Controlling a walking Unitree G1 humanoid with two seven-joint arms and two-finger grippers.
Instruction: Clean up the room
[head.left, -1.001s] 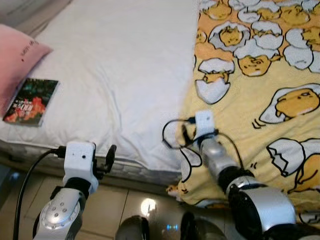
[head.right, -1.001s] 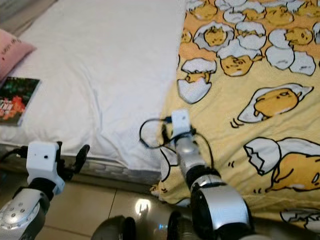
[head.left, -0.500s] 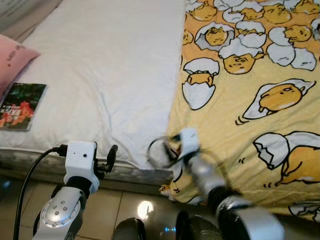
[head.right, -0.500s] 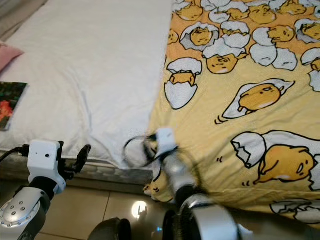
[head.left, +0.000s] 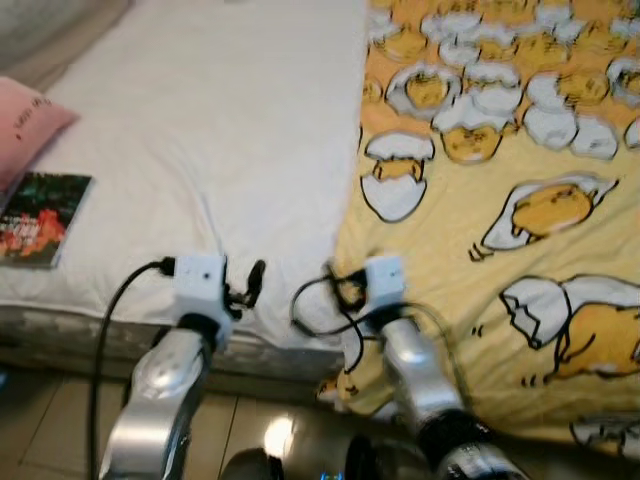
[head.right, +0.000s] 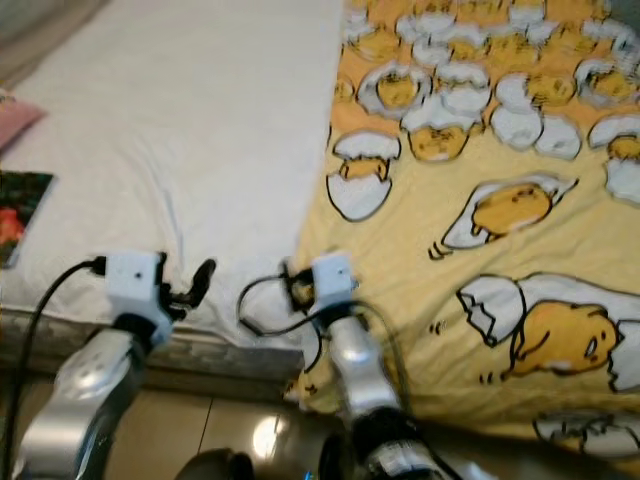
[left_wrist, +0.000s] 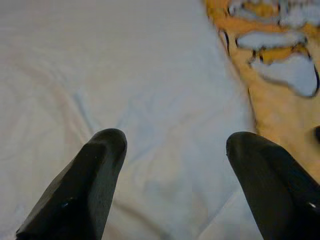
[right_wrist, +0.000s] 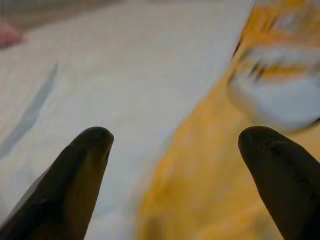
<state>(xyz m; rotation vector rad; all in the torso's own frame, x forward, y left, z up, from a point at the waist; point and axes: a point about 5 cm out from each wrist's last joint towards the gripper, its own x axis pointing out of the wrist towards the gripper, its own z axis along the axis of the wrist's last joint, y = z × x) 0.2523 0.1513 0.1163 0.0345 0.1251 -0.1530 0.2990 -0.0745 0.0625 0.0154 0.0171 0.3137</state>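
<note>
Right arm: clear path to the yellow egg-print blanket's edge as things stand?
Probably yes. The right gripper, fingers apart, already hovers at the yellow egg-print blanket's edge, where it meets the white sheet. Nothing lies between them.

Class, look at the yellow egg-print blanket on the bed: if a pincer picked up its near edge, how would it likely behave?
The yellow blanket would probably be floppy: it drapes over the white sheet and down the mattress edge. It likely sags and trails rather than lifting whole. The right pincer, open at its edge, might slip on the fabric unless it bunches a fold.
</note>
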